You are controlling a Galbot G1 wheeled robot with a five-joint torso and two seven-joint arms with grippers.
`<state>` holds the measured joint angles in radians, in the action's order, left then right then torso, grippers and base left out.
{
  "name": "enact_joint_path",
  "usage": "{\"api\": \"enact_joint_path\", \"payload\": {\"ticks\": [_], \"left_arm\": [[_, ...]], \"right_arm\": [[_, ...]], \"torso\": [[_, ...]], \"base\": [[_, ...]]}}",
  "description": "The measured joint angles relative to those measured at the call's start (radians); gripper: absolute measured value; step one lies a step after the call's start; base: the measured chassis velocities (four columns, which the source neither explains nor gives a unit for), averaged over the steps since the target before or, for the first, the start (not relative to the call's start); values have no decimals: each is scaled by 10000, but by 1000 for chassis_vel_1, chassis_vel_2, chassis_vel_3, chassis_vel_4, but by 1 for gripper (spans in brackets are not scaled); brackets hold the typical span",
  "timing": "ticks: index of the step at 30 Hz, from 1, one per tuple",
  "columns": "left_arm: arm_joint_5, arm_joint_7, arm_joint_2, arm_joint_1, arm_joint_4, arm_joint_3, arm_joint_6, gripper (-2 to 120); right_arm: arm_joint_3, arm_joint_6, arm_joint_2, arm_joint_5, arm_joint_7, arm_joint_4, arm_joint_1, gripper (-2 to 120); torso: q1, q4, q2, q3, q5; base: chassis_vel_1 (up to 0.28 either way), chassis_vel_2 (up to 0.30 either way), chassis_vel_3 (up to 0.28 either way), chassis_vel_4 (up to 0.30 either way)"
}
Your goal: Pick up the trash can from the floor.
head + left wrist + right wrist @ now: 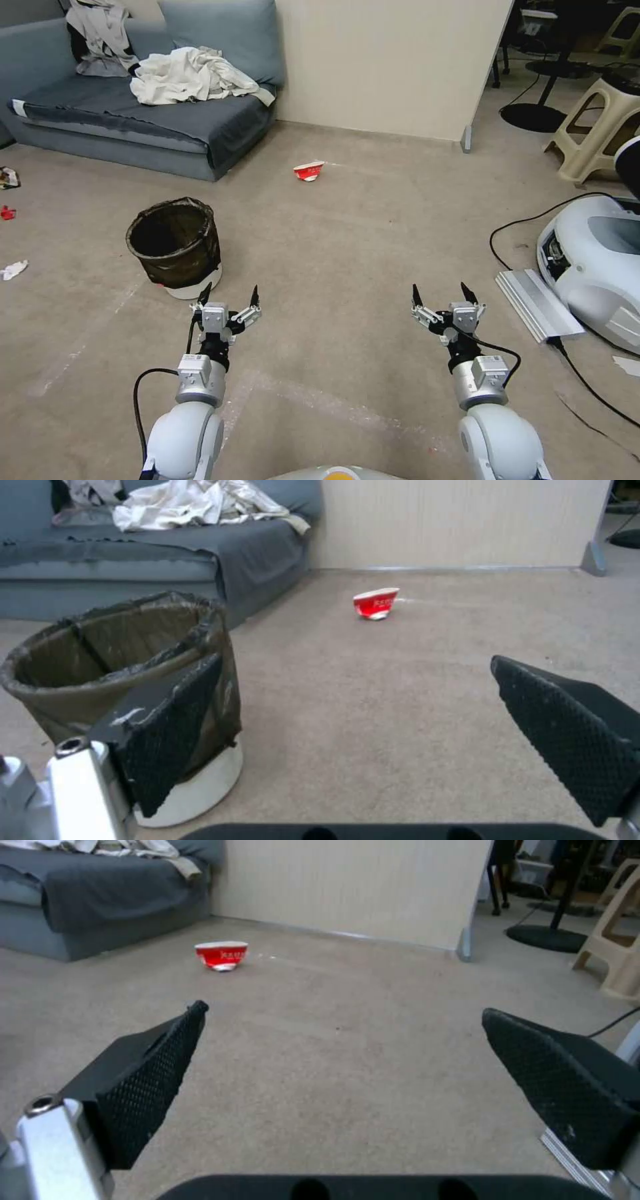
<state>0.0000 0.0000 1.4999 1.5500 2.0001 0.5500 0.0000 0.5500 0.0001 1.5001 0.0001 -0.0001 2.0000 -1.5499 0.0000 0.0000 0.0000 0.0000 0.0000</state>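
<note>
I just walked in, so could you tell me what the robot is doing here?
It is after the trash can, which stands upright on the floor. The left pincer is open in the air short of it, not gripping it. The right pincer hangs open over bare carpet. A crushed red cup lies farther off.

No readable text is showing anywhere. The crushed red-and-white paper cup (pixel 221 955) lying on the floor (pixel 347 1050) is carrying pale lettering on its red band, too small and blurred to make out in the head and both wrist views.
</note>
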Motion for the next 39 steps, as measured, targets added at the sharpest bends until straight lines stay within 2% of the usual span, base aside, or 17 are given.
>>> {"api": "enact_joint_path", "payload": {"ticks": [24,28,29,32,33,34,35,36,37,38,39], "left_arm": [[-60,0,6,55,92,20,68,100],[-814,-1,113,701,1382,393,1071,100],[-814,-1,113,701,1382,393,1071,100],[-1454,-4,209,1246,2462,712,1928,100],[-1454,-4,209,1246,2462,712,1928,100],[-1684,-5,242,1445,2848,818,2231,100],[-1794,23,276,1637,3125,947,2254,100],[-1803,112,290,1897,3299,1128,2031,100],[-1795,230,302,2087,3318,1237,1685,100],[-1795,230,302,2087,3318,1237,1685,100],[-1781,318,301,2133,3247,1276,1351,100]], "right_arm": [[10,-62,1,14,0,68,-45,100],[225,-970,46,381,93,1368,-686,100],[225,-970,46,381,93,1368,-686,100],[416,-1787,91,711,205,2518,-1257,100],[416,-1787,91,711,205,2518,-1257,100],[476,-1943,94,895,242,2871,-1439,100],[506,-1863,56,1205,256,3087,-1587,100],[532,-1728,13,1402,249,3160,-1666,100],[534,-1531,-32,1525,213,3163,-1706,100],[534,-1531,-32,1525,213,3163,-1706,100],[534,-1351,-61,1571,189,3141,-1710,100]], "torso": [[1,0,0,0,-1],[0,0,0,0,0],[0,0,0,0,0],[0,0,0,-2,0],[0,0,0,-2,0],[0,0,0,-2,0],[0,-8,0,-3,-6],[0,1,1,-3,2],[0,5,0,-2,8],[0,5,0,-2,8],[0,2,0,-3,-4]], "base": [[0,0,0,0],[0,0,0,0],[0,0,0,0],[0,0,0,0],[0,0,0,0],[0,0,0,0],[0,0,0,0],[0,0,0,0],[0,0,0,0],[0,0,0,0],[0,0,0,0]]}}
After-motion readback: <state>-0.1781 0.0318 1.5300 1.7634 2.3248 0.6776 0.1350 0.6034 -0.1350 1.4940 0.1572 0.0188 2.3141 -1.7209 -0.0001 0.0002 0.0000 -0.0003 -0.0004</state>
